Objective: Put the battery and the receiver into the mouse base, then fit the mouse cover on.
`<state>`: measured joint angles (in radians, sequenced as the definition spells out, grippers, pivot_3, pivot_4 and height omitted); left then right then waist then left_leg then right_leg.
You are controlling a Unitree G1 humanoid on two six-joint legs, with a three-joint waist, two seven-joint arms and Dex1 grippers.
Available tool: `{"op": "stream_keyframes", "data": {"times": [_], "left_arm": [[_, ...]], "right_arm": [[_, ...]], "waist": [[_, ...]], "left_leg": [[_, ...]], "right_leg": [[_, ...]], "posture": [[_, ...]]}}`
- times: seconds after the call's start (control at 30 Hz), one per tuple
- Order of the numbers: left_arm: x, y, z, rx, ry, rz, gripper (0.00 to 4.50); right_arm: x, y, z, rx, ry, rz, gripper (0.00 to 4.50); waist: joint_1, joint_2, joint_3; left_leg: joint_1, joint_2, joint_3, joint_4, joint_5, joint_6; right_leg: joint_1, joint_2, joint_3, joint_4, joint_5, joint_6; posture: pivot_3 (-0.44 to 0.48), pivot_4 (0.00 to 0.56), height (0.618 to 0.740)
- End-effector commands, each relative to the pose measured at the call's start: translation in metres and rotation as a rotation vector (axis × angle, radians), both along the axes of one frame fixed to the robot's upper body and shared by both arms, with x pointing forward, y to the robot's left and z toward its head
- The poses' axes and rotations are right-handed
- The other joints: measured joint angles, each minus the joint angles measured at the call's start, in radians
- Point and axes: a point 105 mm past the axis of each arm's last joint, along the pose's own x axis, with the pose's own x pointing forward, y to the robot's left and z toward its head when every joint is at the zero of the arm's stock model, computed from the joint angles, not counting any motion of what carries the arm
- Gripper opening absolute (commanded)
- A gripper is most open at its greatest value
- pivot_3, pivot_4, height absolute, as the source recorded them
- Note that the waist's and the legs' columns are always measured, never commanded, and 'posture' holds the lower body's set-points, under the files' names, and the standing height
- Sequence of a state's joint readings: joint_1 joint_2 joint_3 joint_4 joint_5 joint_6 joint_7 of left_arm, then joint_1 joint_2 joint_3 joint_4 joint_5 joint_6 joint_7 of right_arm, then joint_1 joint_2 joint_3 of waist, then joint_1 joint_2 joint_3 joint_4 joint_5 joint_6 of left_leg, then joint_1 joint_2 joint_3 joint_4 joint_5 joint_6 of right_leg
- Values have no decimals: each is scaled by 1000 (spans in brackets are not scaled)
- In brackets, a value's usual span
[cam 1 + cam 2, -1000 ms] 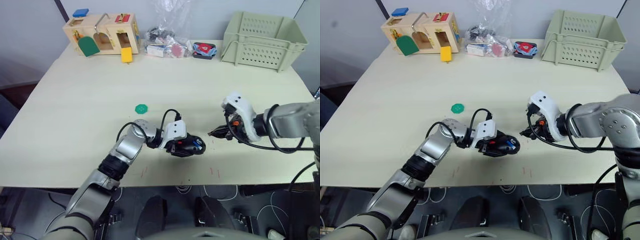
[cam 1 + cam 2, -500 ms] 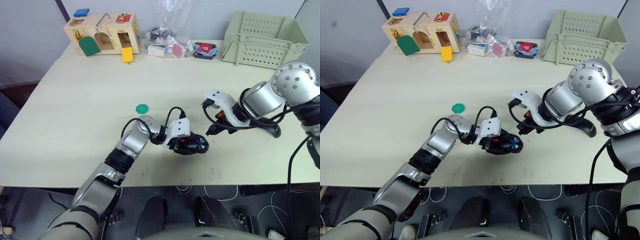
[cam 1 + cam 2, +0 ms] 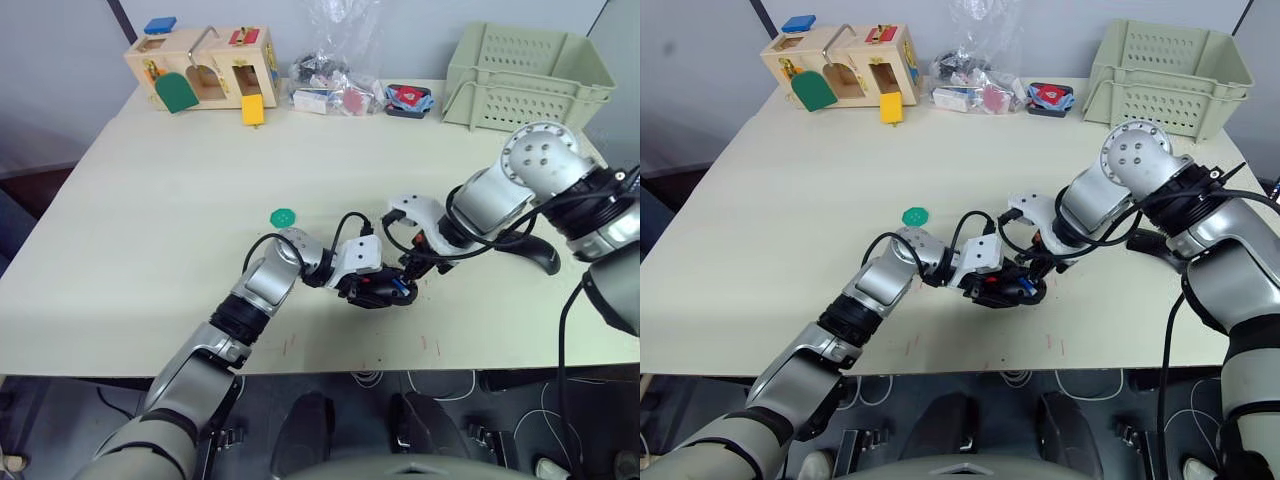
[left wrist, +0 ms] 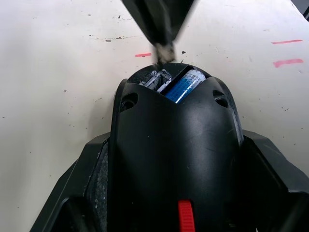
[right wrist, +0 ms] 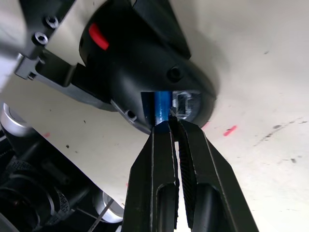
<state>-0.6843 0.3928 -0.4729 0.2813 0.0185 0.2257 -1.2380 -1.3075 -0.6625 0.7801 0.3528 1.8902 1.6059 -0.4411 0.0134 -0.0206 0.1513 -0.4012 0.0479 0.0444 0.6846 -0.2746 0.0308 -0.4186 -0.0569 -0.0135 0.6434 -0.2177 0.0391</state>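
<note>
My left gripper [image 3: 372, 289] is shut on the black mouse base [image 3: 386, 293], holding it just over the table's front middle. Its fingers [image 4: 270, 169] clamp the base's two sides. The blue and white battery [image 4: 183, 86] lies in the base's hollow. My right gripper [image 3: 408, 272] comes in from the right, shut on the small silvery receiver [image 4: 164, 51], with its tips at the hollow's edge beside the battery [image 5: 158, 107]. The glossy black mouse cover [image 3: 541, 255] lies on the table behind my right arm, partly hidden by it.
A green disc [image 3: 283, 216] lies beyond the left forearm. Along the table's far edge stand a wooden latch box [image 3: 205, 68], a clear bag of small parts [image 3: 330, 85], a red and blue item [image 3: 408, 98] and a pale green crate [image 3: 525, 75].
My right gripper has swung left and down from beside the mouse base until its tips reach the base's hollow. The left gripper has kept the base almost in place.
</note>
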Motion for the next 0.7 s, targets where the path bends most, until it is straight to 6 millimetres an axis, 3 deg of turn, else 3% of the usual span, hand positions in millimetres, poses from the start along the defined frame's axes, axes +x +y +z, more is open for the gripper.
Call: {"op": "stream_keyframes", "data": {"times": [0.03, 0.7], "left_arm": [[-3, 7, -19, 70, 38, 31, 2934], [-8, 11, -23, 90, 63, 47, 2934]], "right_arm": [[0, 4, 7, 18, -35, 3, 0], [1, 5, -3, -4, -73, -8, 0]], "waist": [[-1, 0, 0], [-7, 0, 0]], "left_leg": [[0, 0, 0, 0, 0, 0], [0, 1, -1, -1, -1, 1]], "right_leg": [[0, 0, 0, 0, 0, 0], [-1, 1, 0, -1, 0, 0]], "posture": [[0, 150, 740], [0, 150, 740]]}}
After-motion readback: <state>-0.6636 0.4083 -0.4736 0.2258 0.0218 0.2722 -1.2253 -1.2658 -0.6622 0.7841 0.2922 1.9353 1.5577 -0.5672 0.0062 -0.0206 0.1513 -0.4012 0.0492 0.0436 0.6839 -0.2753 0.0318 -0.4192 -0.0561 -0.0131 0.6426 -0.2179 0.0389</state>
